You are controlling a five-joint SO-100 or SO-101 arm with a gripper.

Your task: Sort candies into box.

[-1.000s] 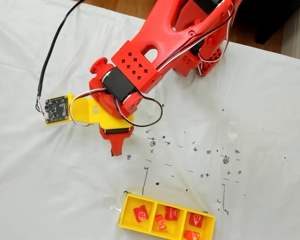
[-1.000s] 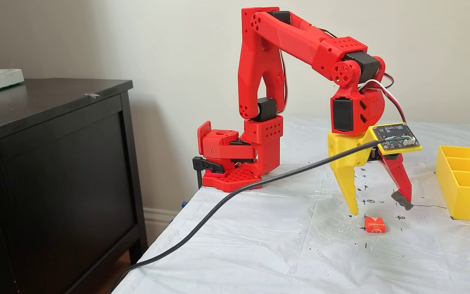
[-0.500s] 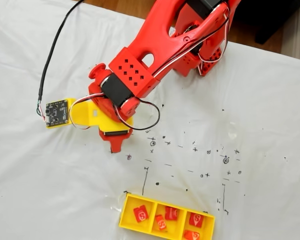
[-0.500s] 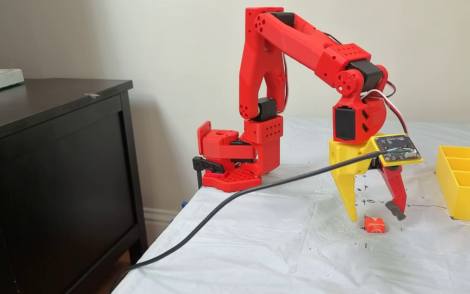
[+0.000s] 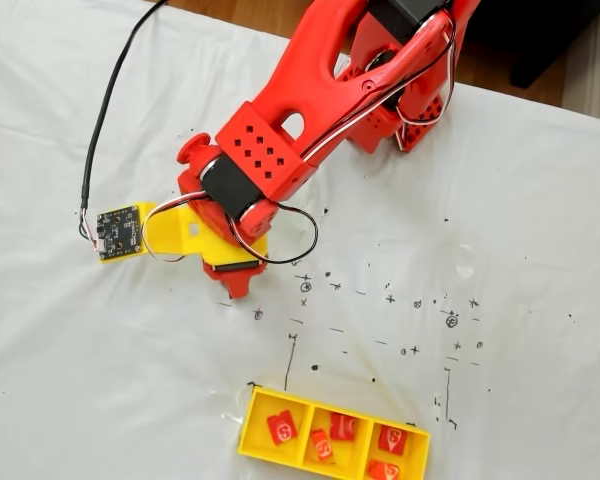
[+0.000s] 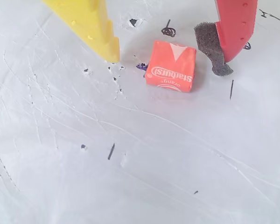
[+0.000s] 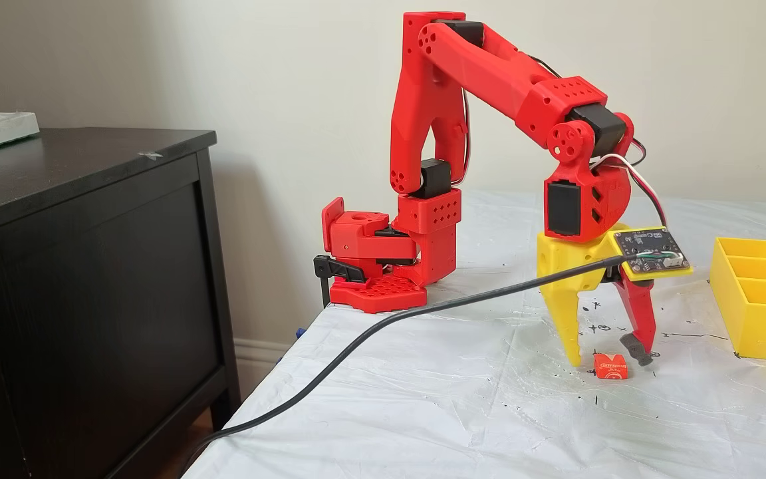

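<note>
Here claw (image 6: 170, 53) open, nothing gripped, fingertips straddling orange candy (image 6: 171, 66) lying on white table cover (image 6: 130, 163).

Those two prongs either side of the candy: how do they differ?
The yellow finger is bare plastic; the red finger has a dark foam pad. The yellow one stands left of the candy in the wrist view, the red one right. Both taper downward, apart from the candy.

This looks like a room in a home: a dark wooden dresser (image 7: 90, 279) stands against a plain cream wall (image 7: 290, 80) with a white baseboard (image 7: 260, 356), beside a counter covered by a crinkled white plastic sheet (image 7: 456, 412) with a wood floor (image 5: 250, 15) beyond.
</note>
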